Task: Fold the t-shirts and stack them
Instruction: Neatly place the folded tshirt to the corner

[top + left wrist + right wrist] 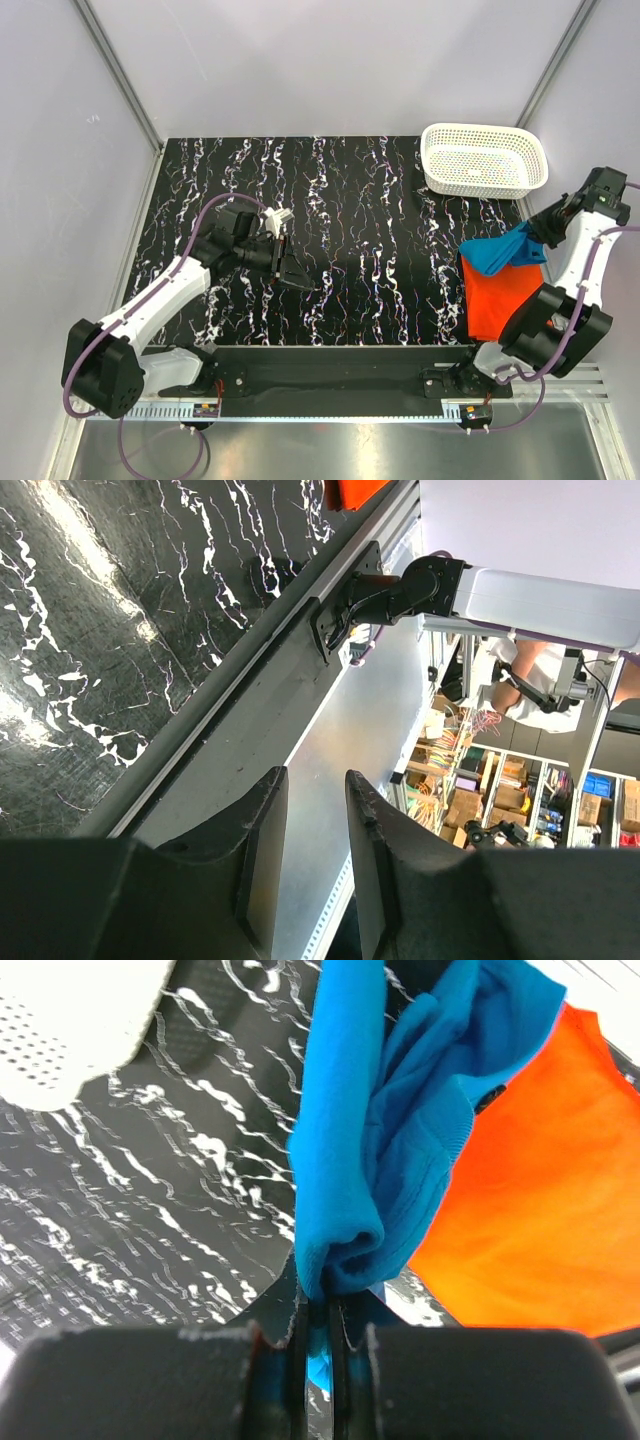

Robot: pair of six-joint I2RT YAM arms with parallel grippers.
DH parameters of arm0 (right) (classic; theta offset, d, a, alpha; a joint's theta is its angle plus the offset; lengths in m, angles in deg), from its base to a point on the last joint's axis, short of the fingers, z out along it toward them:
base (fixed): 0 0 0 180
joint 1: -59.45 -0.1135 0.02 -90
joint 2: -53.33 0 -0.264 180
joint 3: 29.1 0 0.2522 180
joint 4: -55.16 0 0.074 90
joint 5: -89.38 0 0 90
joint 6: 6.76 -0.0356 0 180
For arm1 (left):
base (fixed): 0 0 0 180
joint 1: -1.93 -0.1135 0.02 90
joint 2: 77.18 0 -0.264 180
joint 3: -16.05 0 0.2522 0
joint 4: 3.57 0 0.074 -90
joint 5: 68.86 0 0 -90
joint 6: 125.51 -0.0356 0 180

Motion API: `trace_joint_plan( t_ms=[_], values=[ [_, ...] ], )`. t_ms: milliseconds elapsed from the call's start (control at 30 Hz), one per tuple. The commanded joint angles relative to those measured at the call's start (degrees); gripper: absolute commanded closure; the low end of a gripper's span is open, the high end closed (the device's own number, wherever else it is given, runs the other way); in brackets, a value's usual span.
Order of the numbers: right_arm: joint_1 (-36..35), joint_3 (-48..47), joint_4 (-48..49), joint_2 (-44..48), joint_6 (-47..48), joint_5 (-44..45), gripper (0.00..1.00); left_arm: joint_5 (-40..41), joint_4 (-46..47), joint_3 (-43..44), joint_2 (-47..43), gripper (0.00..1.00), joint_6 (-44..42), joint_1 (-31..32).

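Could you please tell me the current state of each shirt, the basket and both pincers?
blue t-shirt: bunched, gripped at a fold, draped over the orange t-shirt
orange t-shirt: lying flat, far edge covered
basket: upright, apart from both shirts
left pincer: open, holding nothing
right pincer: shut on the blue t-shirt

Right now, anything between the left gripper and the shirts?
Nothing. In the top view, only bare black marbled table lies between the left gripper and the orange shirt and blue shirt.
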Motion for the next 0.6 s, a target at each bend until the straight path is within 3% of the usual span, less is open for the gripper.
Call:
trace_joint_plan(
  t_ms=[0,567],
  values=[
    [0.5,1.9,-1.0,4.4,1.4,3.4,1.0,-2.7,2.2,-0.1,0.3,0.66,-1.0,-0.4],
    [3.8,15.9,-4.3,12.4,-0.4,15.5,1.0,-4.4,3.0,-2.5,0.4,0.66,-1.6,-0.9]
  ],
)
